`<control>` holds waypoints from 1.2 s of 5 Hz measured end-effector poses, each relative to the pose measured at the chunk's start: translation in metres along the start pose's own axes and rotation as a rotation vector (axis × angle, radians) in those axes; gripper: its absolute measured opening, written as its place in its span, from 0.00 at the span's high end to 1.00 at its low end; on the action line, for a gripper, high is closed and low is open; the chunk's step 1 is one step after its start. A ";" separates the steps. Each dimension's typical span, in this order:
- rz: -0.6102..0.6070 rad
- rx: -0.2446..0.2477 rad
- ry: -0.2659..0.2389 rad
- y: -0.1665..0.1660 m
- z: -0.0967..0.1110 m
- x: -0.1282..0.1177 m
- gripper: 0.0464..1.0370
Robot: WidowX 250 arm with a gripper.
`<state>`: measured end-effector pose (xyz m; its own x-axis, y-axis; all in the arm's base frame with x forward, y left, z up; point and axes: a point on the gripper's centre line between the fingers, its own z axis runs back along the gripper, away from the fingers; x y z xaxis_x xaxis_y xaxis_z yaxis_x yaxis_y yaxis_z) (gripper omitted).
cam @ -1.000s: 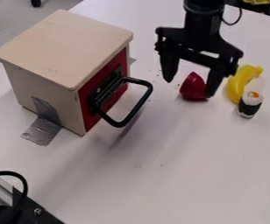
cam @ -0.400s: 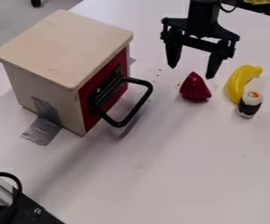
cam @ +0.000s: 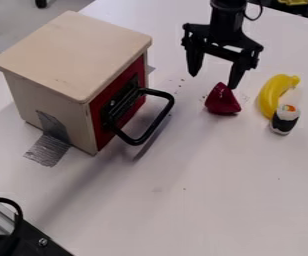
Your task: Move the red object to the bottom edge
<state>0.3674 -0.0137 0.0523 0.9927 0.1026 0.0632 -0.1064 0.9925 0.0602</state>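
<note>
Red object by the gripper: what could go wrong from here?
The red object tapers to a point, so the fingers might slide up and off it. The open gripper has its finger nearer the yellow banana close to that point in this view; coming down there, it could tip the object rather than straddle it. A wide approach might also nudge the banana or the sushi piece beside it.

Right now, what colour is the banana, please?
The banana is yellow, seen best in the camera view.
</note>
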 end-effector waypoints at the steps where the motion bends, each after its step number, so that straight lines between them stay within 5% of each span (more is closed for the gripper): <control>1: 0.017 -0.006 0.011 -0.003 -0.015 0.007 0.04; 5: 0.107 -0.026 0.035 -0.011 -0.041 0.011 0.05; 6: 0.118 -0.020 0.042 -0.011 -0.042 0.010 0.12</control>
<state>0.3811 -0.0204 0.0108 0.9749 0.2211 0.0271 -0.2220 0.9744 0.0347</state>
